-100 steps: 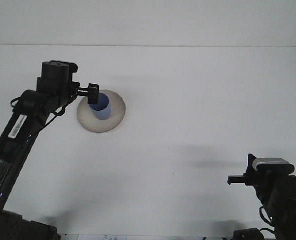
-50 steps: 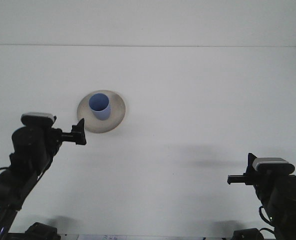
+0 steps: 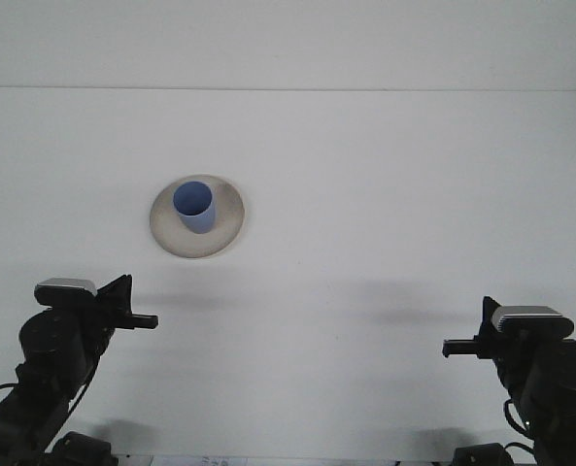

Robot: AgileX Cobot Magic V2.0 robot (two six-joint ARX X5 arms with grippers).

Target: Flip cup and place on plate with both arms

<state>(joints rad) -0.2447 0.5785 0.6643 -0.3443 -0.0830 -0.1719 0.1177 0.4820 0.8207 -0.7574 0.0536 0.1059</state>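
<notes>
Front view is showing both arms sitting low at the near edge of the white table (image 3: 385, 194). Nearest on the left, the left gripper (image 3: 142, 318) is pointing inward over bare tabletop, carrying nothing; whether its jaws are parted or pressed together I cannot tell, since they are reading as one thin dark bar. On the right, the right gripper (image 3: 455, 347) is doing the same — empty, aimed toward the middle, its jaw state equally unreadable.

Farther back, well apart from both grippers, the blue cup (image 3: 194, 207) is standing upright, mouth up, on the pale plate (image 3: 227, 225), a little left of the plate's middle. By that layout the placing is looking complete.

As for handling, the cup is looking like a small, light, stiff plastic tumbler with smooth sides — likely slippery and easy to tip if nudged. A pinch across the wall just below the rim, or around mid-body, would be giving the surest hold. The plate is looking rigid, shallow, and possibly breakable.
</notes>
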